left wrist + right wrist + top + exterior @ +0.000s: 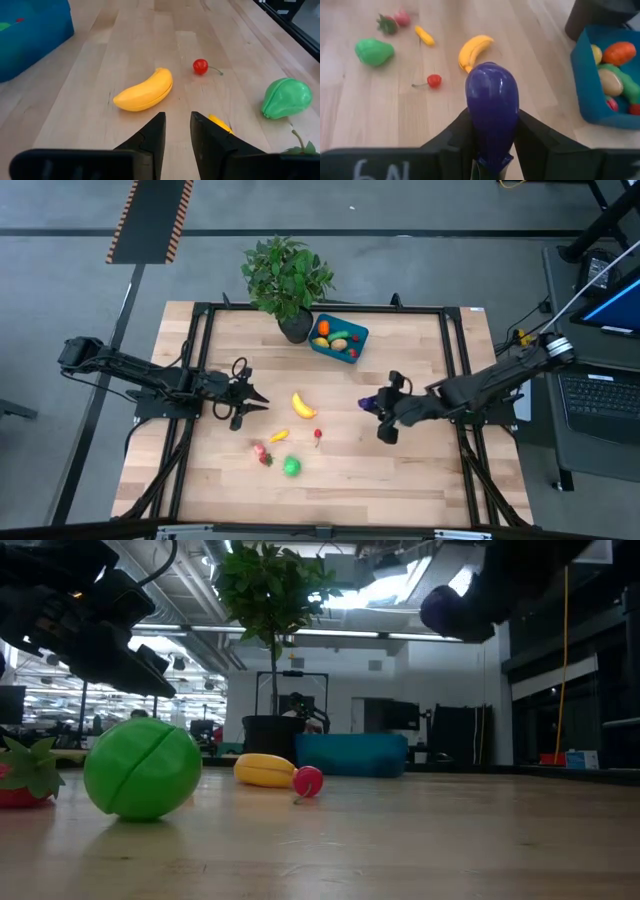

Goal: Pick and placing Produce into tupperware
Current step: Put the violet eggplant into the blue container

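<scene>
My right gripper (492, 125) is shut on a purple toy eggplant (491, 107) and holds it above the table's middle right (367, 402), high in the low view (455, 612). The teal tupperware (338, 338) stands at the far middle with several produce pieces in it. Loose on the table lie a yellow banana (303, 405), a small yellow piece (279, 436), a red cherry (318, 435), a strawberry (262, 452) and a green pear (291, 467). My left gripper (177, 120) hovers left of the banana, its fingers a narrow gap apart with nothing between them. My right gripper pinches the eggplant between its two fingers, on the two sides of its narrower stem half (492, 147). The fingers lie along the eggplant, and its rounded end (490, 80) sticks out past the fingertips. They slant down from the table's right side. The eggplant is lifted clear.
A leafy potted plant (287, 280) stands at the far edge, right beside the tupperware's left end. A black frame (330, 308) runs round the tabletop. Bare wood lies along the near edge and to the right of the tupperware.
</scene>
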Available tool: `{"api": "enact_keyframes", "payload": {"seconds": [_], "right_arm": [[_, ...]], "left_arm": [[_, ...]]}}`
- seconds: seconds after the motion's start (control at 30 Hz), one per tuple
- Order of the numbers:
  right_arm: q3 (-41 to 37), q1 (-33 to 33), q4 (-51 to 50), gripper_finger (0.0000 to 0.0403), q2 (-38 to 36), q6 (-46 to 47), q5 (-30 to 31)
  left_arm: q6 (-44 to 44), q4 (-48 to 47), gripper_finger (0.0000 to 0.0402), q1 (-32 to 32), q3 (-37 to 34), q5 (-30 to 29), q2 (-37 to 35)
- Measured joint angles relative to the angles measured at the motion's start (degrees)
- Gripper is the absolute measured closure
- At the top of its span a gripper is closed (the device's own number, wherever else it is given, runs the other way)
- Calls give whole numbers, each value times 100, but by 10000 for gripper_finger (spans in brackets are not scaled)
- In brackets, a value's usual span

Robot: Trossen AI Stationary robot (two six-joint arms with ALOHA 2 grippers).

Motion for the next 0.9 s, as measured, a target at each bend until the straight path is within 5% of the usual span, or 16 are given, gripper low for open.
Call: {"api": "enact_keyframes", "payload": {"seconds": [0.43,0.9], "right_arm": [[-2113,-269,3606,289,-1496,-1824,-637],[-3159,-904,5124,290,-2102,-2244,-1704]], "left_arm": [[-47,121,339,0,0,0,2],[-49,315,345,1,-2,-2,2]]}}
